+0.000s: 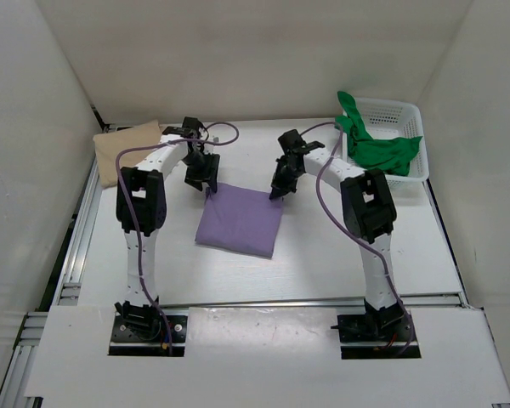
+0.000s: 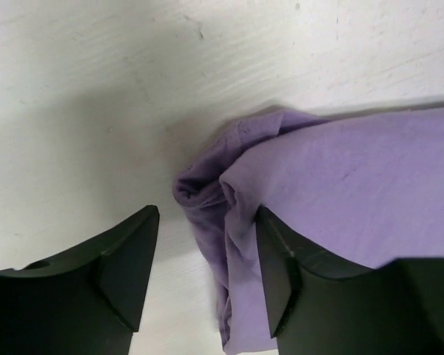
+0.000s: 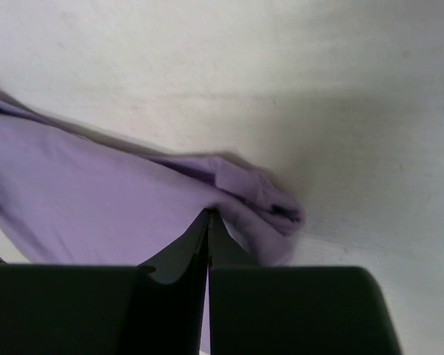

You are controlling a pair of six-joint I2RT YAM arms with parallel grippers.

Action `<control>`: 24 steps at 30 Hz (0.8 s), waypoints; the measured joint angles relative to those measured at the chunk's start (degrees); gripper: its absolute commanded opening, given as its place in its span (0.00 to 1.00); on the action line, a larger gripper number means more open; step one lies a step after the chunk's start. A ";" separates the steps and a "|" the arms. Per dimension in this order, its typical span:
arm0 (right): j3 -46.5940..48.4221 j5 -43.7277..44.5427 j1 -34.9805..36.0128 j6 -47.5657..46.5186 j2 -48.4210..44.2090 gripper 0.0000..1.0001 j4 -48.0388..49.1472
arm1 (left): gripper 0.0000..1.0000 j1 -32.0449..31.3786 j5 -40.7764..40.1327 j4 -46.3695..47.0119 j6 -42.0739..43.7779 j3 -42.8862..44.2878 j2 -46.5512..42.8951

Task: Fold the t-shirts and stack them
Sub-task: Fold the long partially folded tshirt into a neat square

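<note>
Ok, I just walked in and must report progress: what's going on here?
Two arms are working on the purple shirt, folded mid-table. The right pincer is shut on its far right corner; the left pincer stands open around the far left corner. A tan shirt lies folded at the far left; a green shirt lies unfolded in the basket.

The purple t-shirt [image 1: 240, 219] is soft matt cloth, creased at its corners; the tan t-shirt [image 1: 127, 146] and green t-shirt [image 1: 376, 146] are cloth too. The tabletop [image 1: 323, 246] is smooth, matt white, faintly scuffed. The basket [image 1: 412, 127] is white plastic mesh. The left gripper [image 2: 207, 222] and right gripper [image 3: 208, 218] are matt black plastic
</note>
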 measured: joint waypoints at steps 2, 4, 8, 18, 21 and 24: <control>1.97 0.00 -0.37 -1.01 0.68 0.00 -0.17 | 0.69 -0.04 -0.83 0.00 0.04 0.68 -0.02; 3.56 0.07 -0.61 -2.19 0.92 0.01 -0.76 | 0.74 -0.11 -2.03 0.13 0.04 1.07 -0.22; 5.33 0.96 -0.87 -5.79 -0.72 0.15 -2.62 | 0.81 0.74 -3.67 0.70 0.17 0.52 -3.08; -7.37 11.65 -0.68 -17.86 -37.18 0.80 1.68 | 1.00 11.96 -4.68 1.44 0.09 -9.60 -37.18; -13.18 12.66 -0.68 -20.04 -47.98 0.82 7.89 | 1.00 9.92 -0.61 1.53 0.15 -19.21 -48.24; -17.18 12.11 -0.68 -20.87 -51.63 0.82 12.07 | 1.00 6.12 3.21 1.01 0.22 -24.65 -47.50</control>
